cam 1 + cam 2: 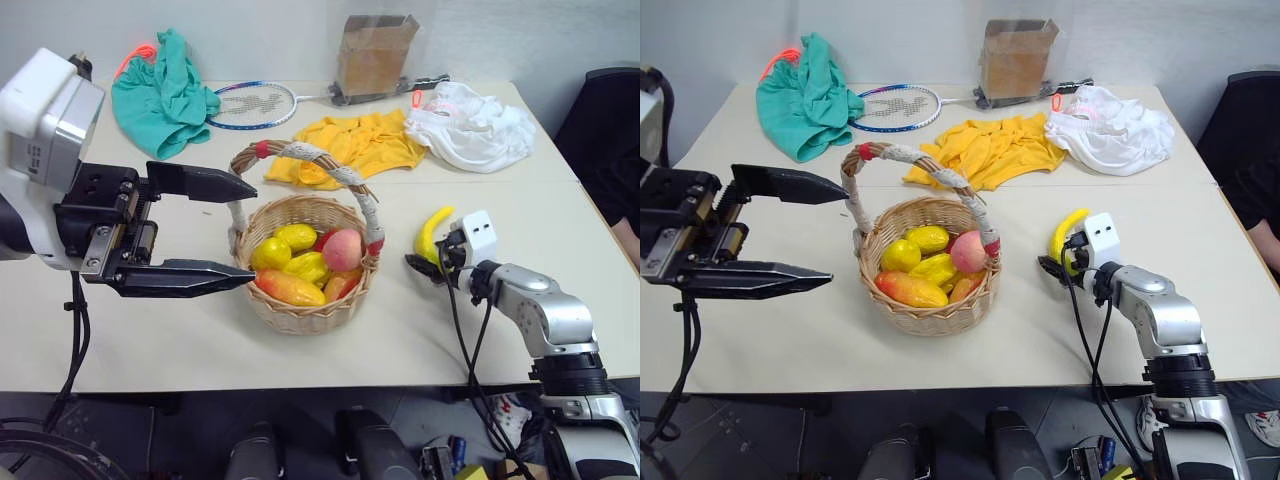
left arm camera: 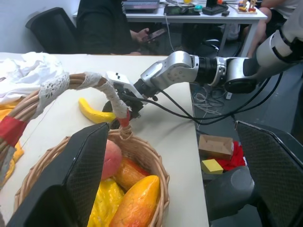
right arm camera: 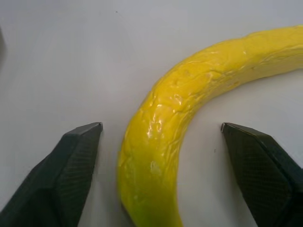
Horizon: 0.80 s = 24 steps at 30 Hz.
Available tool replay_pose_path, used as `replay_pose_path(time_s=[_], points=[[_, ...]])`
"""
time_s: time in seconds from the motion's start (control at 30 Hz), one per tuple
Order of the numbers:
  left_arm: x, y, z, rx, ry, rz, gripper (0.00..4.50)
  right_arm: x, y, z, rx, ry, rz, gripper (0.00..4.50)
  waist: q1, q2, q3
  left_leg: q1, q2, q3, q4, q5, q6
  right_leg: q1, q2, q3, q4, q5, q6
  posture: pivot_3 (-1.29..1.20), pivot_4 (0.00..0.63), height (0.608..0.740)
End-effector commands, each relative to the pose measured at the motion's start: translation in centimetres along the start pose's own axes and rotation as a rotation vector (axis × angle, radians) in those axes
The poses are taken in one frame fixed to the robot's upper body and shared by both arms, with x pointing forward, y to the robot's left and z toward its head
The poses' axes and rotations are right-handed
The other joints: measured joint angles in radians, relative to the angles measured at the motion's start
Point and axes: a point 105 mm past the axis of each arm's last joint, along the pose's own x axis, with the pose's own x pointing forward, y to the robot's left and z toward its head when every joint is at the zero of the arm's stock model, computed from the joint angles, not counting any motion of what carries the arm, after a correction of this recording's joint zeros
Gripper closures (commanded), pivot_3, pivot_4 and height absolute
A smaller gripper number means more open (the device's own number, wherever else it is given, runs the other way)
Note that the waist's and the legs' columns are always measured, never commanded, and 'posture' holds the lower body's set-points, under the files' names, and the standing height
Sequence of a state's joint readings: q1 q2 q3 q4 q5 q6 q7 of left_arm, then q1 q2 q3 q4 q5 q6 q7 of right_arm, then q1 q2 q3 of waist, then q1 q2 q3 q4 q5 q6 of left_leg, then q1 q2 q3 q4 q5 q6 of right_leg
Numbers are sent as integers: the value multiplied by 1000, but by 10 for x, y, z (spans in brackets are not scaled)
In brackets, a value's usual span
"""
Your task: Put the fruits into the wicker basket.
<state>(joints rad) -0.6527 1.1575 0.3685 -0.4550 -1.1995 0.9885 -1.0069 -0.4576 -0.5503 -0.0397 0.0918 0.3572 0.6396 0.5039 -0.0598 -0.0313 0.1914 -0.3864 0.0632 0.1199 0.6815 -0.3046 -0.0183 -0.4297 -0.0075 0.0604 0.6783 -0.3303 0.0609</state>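
Observation:
The wicker basket (image 1: pixel 300 312) stands mid-table with its arched handle (image 1: pixel 300 153) up. Inside lie a mango (image 1: pixel 290 288), a pink peach (image 1: pixel 343 249) and several yellow fruits. A curved yellow banana (image 1: pixel 432 232) lies on the table to the basket's right. My right gripper (image 1: pixel 425 262) is low at the banana's near end. In the right wrist view the banana (image 3: pixel 180 142) lies between the spread fingers (image 3: pixel 75 161) of the open right gripper (image 3: pixel 160 126), with a gap on each side. My left gripper (image 1: pixel 250 232) hangs open and empty, raised just left of the basket.
At the back of the table lie a green cloth (image 1: pixel 165 92), a badminton racket (image 1: pixel 255 104), a yellow garment (image 1: pixel 350 145), a white garment (image 1: pixel 470 125) and a brown cardboard box (image 1: pixel 372 55). A black chair (image 1: pixel 610 130) stands at the right. A seated person (image 2: pixel 106 28) shows beyond the table.

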Motion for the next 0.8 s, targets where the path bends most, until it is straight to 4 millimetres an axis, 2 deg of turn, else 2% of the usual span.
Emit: replay_pose_path(time_s=[0.03,0.2,0.23,0.3,0.4,0.53,0.63,0.67,0.73,0.8], points=[[-2,1,7,50,-2,9,0,-3,8,3,-35,-27,52,1662,0,0,0,0,0,0,0,0,0,0,0,0,0,0,0,0,150,740],[-1,4,4,49,-5,7,0,-6,6,5,-45,-44,47,3433,-1,0,0,0,0,0,0,0,0,0,1,0,0,0,0,0,150,740],[0,5,3,48,-5,7,0,-8,5,6,-40,-48,47,3560,0,0,0,0,0,0,0,0,0,0,1,0,0,0,0,0,150,740],[0,7,1,46,-5,7,0,-17,4,14,-25,-75,67,3561,1,0,0,0,0,0,0,0,0,0,0,0,0,0,0,0,150,740],[-1,4,0,28,-15,-21,0,-70,9,33,-121,-122,218,3561,15,4,2,-1,0,0,-1,0,0,-1,0,0,0,0,0,0,150,740],[-3,6,2,30,-19,-32,0,-140,26,24,-250,56,441,3561,31,1,1,-1,-1,-1,-1,-3,2,2,0,-1,-4,-2,3,0,150,740],[-4,9,1,34,-16,-46,0,-184,57,21,-257,175,686,3561,28,0,0,2,0,-3,0,-3,2,6,1,-1,-5,-2,3,0,150,740],[-4,8,1,35,-16,-54,0,-191,65,22,-252,187,746,3561,23,-1,1,4,0,-2,0,-3,2,8,2,0,-5,-2,3,0,150,740],[-5,7,1,36,-14,-72,0,-202,92,35,-254,160,907,3561,9,-3,2,13,1,-1,-1,-4,1,16,3,0,-7,-2,3,0,150,740],[-5,6,2,35,-11,-81,0,-203,110,51,-262,112,1002,3561,2,-3,2,20,2,-1,-4,-7,5,23,2,0,-8,-2,3,0,150,740]])
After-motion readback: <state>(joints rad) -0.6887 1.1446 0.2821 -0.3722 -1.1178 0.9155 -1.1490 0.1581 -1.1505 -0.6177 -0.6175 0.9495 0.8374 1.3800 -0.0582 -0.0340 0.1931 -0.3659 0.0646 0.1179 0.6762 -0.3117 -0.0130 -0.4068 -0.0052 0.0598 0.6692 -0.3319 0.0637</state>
